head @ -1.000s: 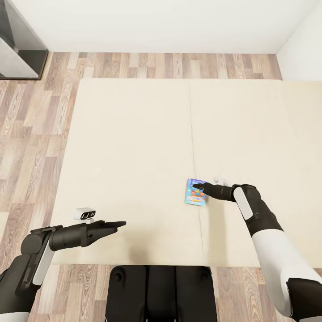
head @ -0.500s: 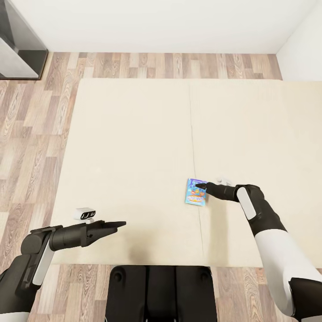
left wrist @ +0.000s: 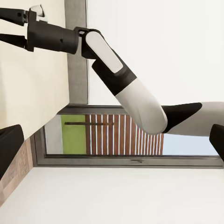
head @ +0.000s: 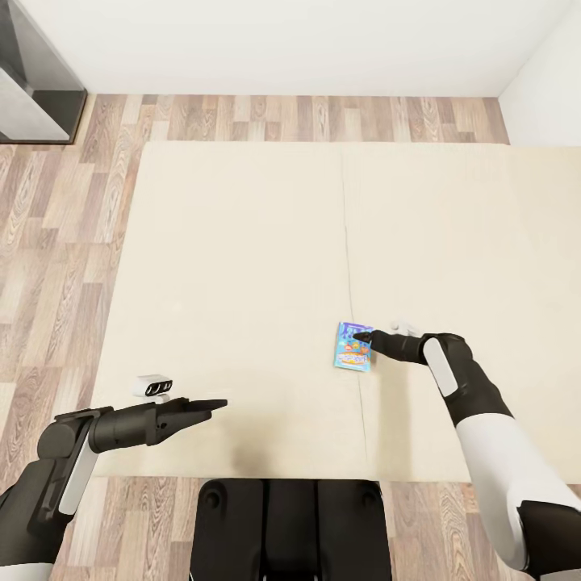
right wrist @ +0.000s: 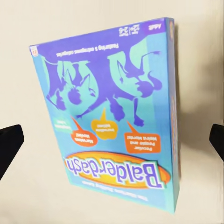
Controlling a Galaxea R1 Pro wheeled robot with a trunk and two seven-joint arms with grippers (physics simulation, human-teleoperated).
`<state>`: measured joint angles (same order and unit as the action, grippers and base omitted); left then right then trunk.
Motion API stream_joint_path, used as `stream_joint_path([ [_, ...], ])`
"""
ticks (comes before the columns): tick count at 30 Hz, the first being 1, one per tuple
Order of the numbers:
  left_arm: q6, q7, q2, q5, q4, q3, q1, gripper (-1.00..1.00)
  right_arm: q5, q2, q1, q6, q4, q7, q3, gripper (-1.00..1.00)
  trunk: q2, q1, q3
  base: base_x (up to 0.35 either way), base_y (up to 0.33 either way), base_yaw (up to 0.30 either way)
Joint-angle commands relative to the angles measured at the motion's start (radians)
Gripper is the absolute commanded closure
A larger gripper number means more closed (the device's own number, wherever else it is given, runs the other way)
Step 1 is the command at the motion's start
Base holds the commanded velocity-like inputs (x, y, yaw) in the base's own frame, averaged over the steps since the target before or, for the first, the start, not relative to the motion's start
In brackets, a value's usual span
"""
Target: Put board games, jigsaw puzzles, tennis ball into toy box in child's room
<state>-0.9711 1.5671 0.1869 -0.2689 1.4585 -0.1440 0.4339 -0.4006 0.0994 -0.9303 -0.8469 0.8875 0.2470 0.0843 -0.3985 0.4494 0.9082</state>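
Nearest me in the head view, my dark base sits against the near edge of the bed (head: pixel 242 266), and my left tool (head: pixel 216 406) hangs low over the mattress near that edge, its two black fingers splayed apart with nothing between them. It has not shifted over the last second. Further out, my right arm reaches across the mattress seam, and the right tool (head: pixel 369 340) sits at the right edge of the blue board game (head: pixel 353 346), which lies flat on the cream mattress across the seam. Compared with a second ago, the right tool has drawn back a little toward the box's right edge, where earlier its tip lay further over the lid; the box itself has not moved.

The right wrist view gives me what the head view cannot: the box lid close up, blue with purple cartoon figures and the title "Balderdash" (right wrist: pixel 114 169), and my two dark fingertips (right wrist: pixel 10 142) standing wide on either side of it, spread and not touching it. The left wrist view looks across at my right arm (left wrist: pixel 116 74) and its parted tool over the bed, with a grey-framed window (left wrist: pixel 130 135) behind. Beyond the bed lie wood-plank floor (head: pixel 307 117) and the white wall (head: pixel 282 40).
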Motion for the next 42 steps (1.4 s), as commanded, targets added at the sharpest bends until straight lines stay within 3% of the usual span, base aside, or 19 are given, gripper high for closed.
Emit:
stream_joint_path([
  [1,-0.011,0.004,0.0,0.0,0.0,0.001,0.0,-1.0,0.007,-0.002,-0.001,-0.001,0.0,-0.005,0.002,-1.0,-0.002,0.001,0.001,0.0,0.0,0.0],
  [14,-0.011,0.004,0.0,0.0,0.0,0.001,0.0,-1.0,0.008,-0.007,-0.001,0.056,-0.005,-0.072,-0.019,-1.0,-0.002,0.001,0.001,0.0,0.0,0.0],
  [16,-0.011,0.004,0.0,0.0,0.0,0.001,0.0,-1.0,0.008,-0.013,-0.001,0.061,-0.006,-0.086,-0.035,-1.0,-0.002,0.001,0.001,0.0,0.0,0.0],
  [19,-0.011,0.004,0.0,0.0,0.0,0.001,0.0,-1.0,0.007,-0.045,-0.002,0.084,-0.01,-0.12,-0.068,-1.0,-0.002,0.001,0.001,0.0,0.0,0.0],
  [24,-0.011,0.004,0.0,0.0,0.0,0.001,0.0,-1.0,0.006,-0.065,-0.002,0.092,-0.011,-0.139,-0.08,-1.0,-0.002,0.001,0.001,0.0,0.0,0.0],
  [42,-0.011,0.004,0.0,0.0,0.0,0.0,0.0,-1.0,0.006,-0.069,-0.002,0.092,-0.011,-0.143,-0.083,-1.0,-0.002,0.001,0.001,0.0,0.025,0.0],
])
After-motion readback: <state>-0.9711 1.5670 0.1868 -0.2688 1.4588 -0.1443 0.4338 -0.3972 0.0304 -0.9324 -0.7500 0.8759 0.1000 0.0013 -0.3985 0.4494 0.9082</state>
